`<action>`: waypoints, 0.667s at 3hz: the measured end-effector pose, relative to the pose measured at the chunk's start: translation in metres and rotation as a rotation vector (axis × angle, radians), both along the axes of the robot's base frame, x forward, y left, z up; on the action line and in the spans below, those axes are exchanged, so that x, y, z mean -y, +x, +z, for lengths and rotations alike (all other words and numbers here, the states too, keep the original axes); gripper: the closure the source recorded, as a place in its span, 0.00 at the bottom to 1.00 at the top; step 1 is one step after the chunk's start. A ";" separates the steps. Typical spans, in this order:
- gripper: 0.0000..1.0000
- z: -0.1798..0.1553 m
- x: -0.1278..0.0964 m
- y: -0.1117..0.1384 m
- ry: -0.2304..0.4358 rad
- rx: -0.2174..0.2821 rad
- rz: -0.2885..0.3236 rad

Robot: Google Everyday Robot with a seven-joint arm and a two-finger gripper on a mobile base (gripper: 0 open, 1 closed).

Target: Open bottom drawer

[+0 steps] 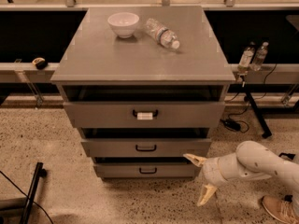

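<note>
The bottom drawer [117,171] is the lowest and narrowest grey front of the cabinet, with a small black loop handle [148,171] and no label. It sits nearly flush under the middle drawer [112,148]. My gripper [201,181] is low at the cabinet's right front corner, just right of the bottom drawer's right end. Its two cream fingers are spread wide, one finger [194,159] up by the drawer's corner and the other down near the floor. It holds nothing.
The top drawer [103,115] carries a white label at its handle. A white bowl [123,24] and a lying plastic bottle [161,32] rest on the cabinet top [140,55]. Two bottles [252,56] stand on a ledge at right. A black stand [30,192] is at lower left.
</note>
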State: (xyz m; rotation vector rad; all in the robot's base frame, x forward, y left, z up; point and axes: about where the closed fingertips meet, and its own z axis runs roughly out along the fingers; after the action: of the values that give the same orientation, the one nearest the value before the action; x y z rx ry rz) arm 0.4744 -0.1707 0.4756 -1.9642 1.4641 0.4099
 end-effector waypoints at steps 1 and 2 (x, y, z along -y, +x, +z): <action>0.00 -0.058 0.006 0.017 -0.045 -0.015 -0.014; 0.00 -0.123 0.004 0.031 -0.097 -0.028 0.012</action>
State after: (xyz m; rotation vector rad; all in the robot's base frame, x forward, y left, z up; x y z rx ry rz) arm 0.5052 -0.1747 0.3521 -2.0517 1.5164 0.3792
